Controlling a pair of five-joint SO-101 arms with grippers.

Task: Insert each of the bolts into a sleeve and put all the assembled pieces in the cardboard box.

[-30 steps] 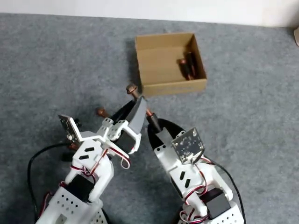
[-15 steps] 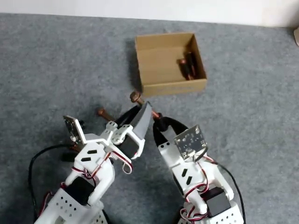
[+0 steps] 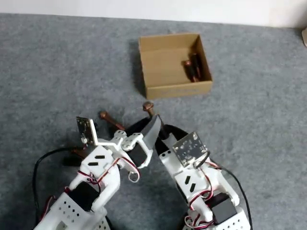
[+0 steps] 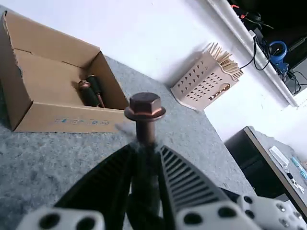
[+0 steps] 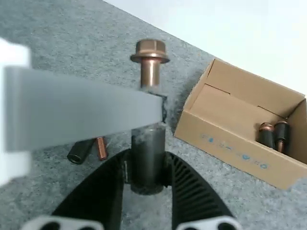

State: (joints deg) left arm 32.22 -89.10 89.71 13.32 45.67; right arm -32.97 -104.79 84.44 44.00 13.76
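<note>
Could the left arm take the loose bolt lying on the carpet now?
Probably not yet: the left gripper is shut on a bolt, so it has no free grip, though the loose bolt lies near it.

A grey felt mat [image 3: 48, 72]; perforated holder [image 4: 204, 84], perhaps holding sticks.

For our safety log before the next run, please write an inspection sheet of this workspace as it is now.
Surface: grey carpet, flat.
Job's things: cardboard box holds pieces; bolt and sleeve held in line; loose bolt and loose sleeve on carpet.
Clutter: nothing seen.
Grippers: left gripper shut on bolt; right gripper shut on sleeve.
Cables: black cable loops on carpet.
Surroundings: pale rack by white wall.
</note>
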